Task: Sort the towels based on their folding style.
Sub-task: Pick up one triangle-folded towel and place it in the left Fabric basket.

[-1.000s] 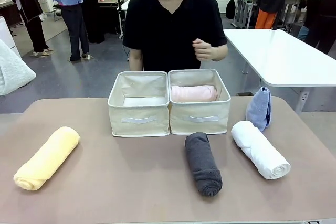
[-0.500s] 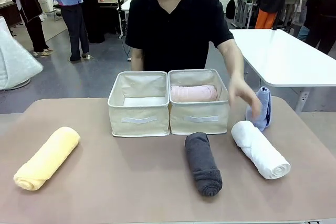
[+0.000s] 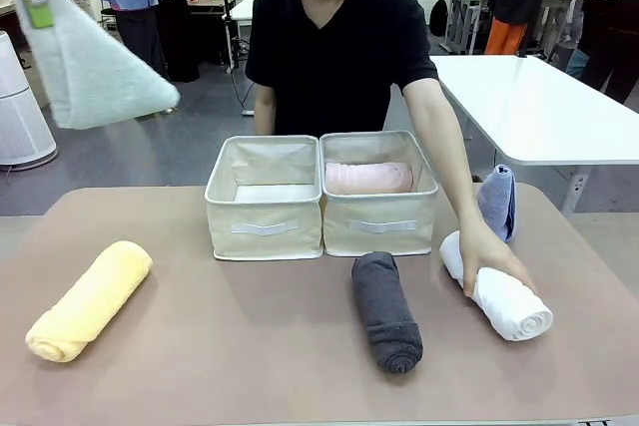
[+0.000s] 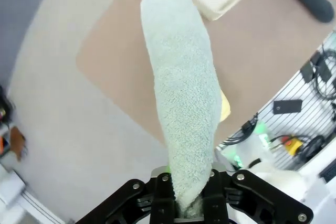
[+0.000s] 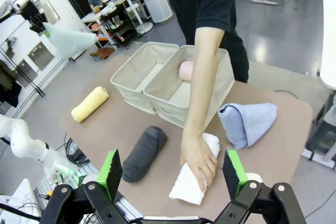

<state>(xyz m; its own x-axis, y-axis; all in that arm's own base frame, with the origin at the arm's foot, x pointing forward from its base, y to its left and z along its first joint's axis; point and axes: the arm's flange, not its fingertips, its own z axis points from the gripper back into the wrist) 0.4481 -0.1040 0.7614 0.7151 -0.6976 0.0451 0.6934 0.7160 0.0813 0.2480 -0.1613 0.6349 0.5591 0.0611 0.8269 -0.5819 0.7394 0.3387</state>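
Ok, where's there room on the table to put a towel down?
Bare table between the yellow towel and the dark grey towel, in front of the bins. Crowded at right: white towel, the person's hand, blue towel.

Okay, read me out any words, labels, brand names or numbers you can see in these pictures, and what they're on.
No text can be read.
Left bin and right bin: a white strip on each front, blank.
Mint towel: no tag or print shows.
Yellow box and black device in the left wrist view: too small and blurred to read.
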